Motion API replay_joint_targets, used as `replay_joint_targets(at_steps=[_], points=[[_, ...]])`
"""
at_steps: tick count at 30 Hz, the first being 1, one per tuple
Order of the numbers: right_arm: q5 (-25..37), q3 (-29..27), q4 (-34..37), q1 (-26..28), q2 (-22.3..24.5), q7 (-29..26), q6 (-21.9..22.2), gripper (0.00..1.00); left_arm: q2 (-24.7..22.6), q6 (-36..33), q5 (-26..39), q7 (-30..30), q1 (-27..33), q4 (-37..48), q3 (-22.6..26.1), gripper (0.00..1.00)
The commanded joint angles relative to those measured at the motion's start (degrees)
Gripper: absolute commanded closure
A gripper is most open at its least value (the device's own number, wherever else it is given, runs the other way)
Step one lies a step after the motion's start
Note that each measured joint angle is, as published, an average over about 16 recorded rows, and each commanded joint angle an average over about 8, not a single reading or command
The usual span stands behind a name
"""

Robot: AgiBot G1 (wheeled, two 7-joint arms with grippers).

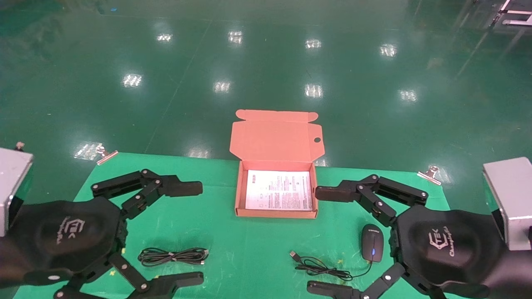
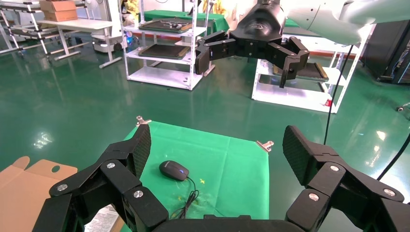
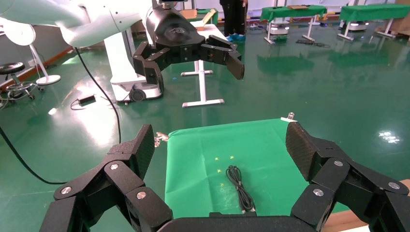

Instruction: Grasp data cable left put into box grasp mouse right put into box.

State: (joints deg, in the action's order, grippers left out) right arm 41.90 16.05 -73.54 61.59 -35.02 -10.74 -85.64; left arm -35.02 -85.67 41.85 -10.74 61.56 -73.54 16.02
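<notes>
The box (image 1: 276,214) sits open on the green mat (image 1: 224,232), lid flap raised at its far side, a white sheet (image 1: 279,190) lying flat inside. Left of the box and nearer the robot lies the cable (image 1: 173,256), a long narrow bundle. Right of the box and nearer the robot lies the mouse (image 1: 372,248), its cord (image 1: 320,266) trailing toward the cable side. The left gripper (image 1: 195,233) hovers left of the box, above the cable, fingers spread wide. The right gripper (image 1: 322,240) hovers right of the box, beside the mouse, fingers likewise wide apart.
</notes>
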Motion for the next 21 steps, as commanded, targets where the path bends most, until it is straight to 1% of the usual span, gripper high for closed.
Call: replay_joint_targets(at_steps=[1,16,21], points=[[0.0,0.0,0.0,0.0,0.0,0.0,0.0,0.0,0.0,0.0,0.0,0.0,0.0,0.0,0.0,0.0],[-0.1,0.0,0.0,0.0,0.0,0.0,-0.1,0.0,-0.1,0.0,0.2,0.0,0.1,0.0,0.1,0.0],[1.7,0.2,-0.5,0.7,0.4,1.6,-0.7,0.0,-0.4,-0.3,2.3,-0.6,1.0,-0.2,1.3,0.0]])
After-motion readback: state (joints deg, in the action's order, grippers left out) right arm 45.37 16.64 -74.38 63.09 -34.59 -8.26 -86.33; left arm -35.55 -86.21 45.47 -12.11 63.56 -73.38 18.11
